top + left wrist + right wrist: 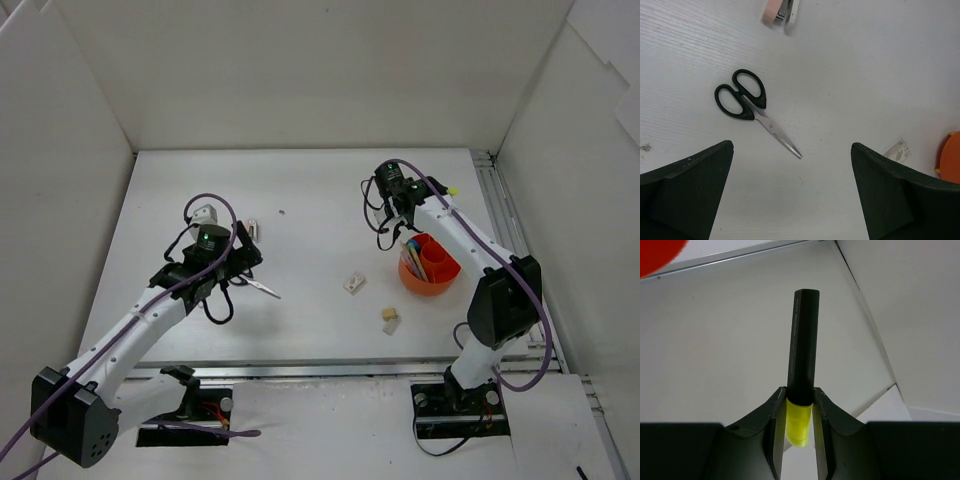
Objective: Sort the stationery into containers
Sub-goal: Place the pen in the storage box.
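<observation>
My right gripper [799, 395] is shut on a black highlighter [805, 340], its yellow cap between the fingers and its black body pointing away. In the top view that hand's wrist [396, 186] hangs behind the orange-red pot [430, 268], and a yellow bit of the highlighter [453, 190] shows past the arm. Several pens [415, 258] stand in the pot. My left gripper [792, 144] is open above the table, just short of black-handled scissors [757, 112] [262, 288]. Two small erasers [355, 283] [390, 318] lie mid-table.
A pinkish-white stapler [782, 10] [252, 229] lies beyond the scissors, and a small white object [204, 213] lies right of it. White walls close in the table on three sides. A metal rail [500, 210] runs along the right edge.
</observation>
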Tool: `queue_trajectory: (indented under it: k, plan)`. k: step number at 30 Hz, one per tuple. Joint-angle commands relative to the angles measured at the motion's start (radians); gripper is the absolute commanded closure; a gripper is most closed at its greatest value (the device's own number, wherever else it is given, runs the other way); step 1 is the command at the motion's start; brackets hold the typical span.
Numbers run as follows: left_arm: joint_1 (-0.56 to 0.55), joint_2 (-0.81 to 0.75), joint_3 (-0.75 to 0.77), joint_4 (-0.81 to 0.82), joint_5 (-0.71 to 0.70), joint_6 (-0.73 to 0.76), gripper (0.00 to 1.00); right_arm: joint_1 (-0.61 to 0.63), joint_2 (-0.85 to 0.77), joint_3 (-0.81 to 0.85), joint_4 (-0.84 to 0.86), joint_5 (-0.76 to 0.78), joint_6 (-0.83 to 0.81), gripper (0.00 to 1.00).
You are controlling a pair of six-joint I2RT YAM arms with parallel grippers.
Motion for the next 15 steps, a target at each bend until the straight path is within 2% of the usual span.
queue_trajectory:
  k: [1,9,15]
  plan:
    - [0.027,0.03,0.014,0.104,0.114,0.056,0.01,0.015,-0.062,0.019,-0.184,0.015,-0.054,1.0]
    - [0.09,0.099,0.009,0.196,0.256,0.067,0.0,0.034,-0.107,-0.039,-0.308,-0.052,-0.034,1.0]
    - [0.09,0.105,-0.008,0.194,0.234,0.041,0.01,0.042,-0.101,-0.065,-0.359,-0.103,-0.047,1.0]
